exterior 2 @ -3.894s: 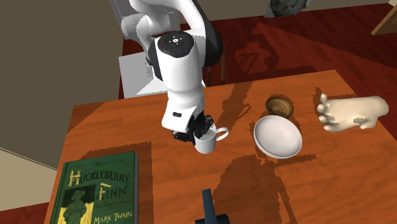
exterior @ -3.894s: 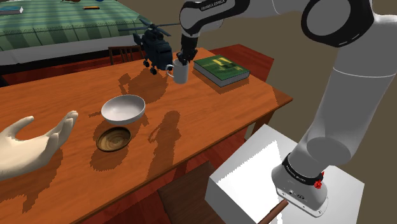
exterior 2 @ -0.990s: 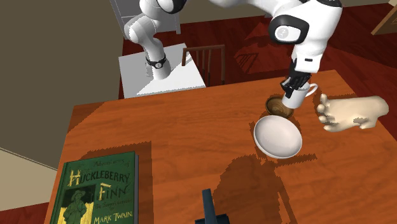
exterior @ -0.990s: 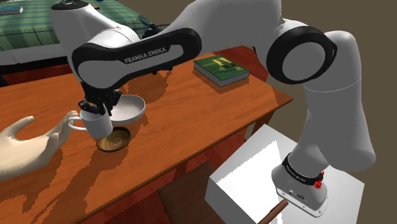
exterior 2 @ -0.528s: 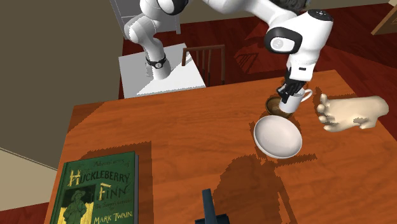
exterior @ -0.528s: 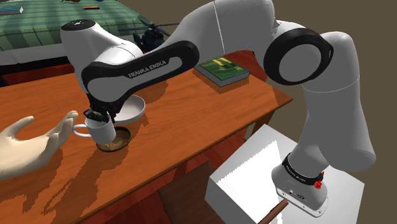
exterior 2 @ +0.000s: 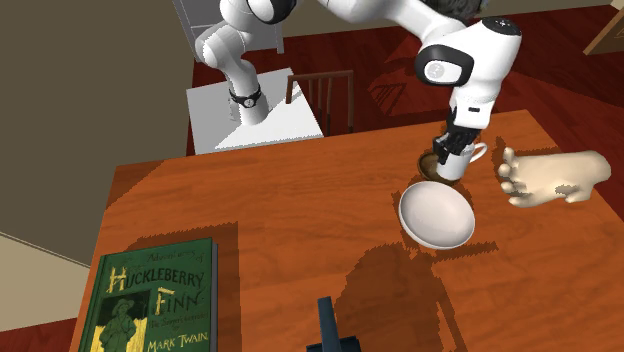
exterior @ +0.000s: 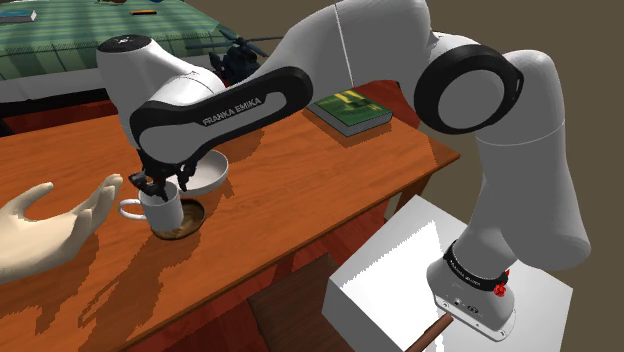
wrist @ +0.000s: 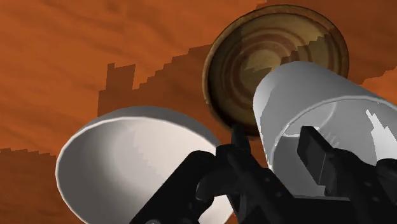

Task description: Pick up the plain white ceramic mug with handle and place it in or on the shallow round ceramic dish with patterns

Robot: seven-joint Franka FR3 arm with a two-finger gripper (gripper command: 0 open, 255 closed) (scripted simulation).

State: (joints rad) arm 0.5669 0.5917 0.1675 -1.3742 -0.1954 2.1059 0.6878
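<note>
**Desk:** Where is the white mug (exterior: 163, 212) sitting?

**Me:** I see it upright on the brown ringed dish (wrist: 254, 51), near the tabletop (exterior: 300, 190) edge that faces the stand. Its handle points toward the mannequin hand (exterior: 50, 225).

**Desk:** And the jaws?

**Me:** Apart, as I read the wrist view. One finger (wrist: 318, 159) is down inside the mug and the other is outside its wall, neither pressing it. The white bowl (exterior: 210, 175) lies just beside the dish, and the green book (exterior: 347, 110) is at the far corner.

White arm (exterior: 350, 40), dark joints; white "FRANKA EMIKA" lettering on black; all-black 2-finger gripper (exterior: 159, 188).
</note>
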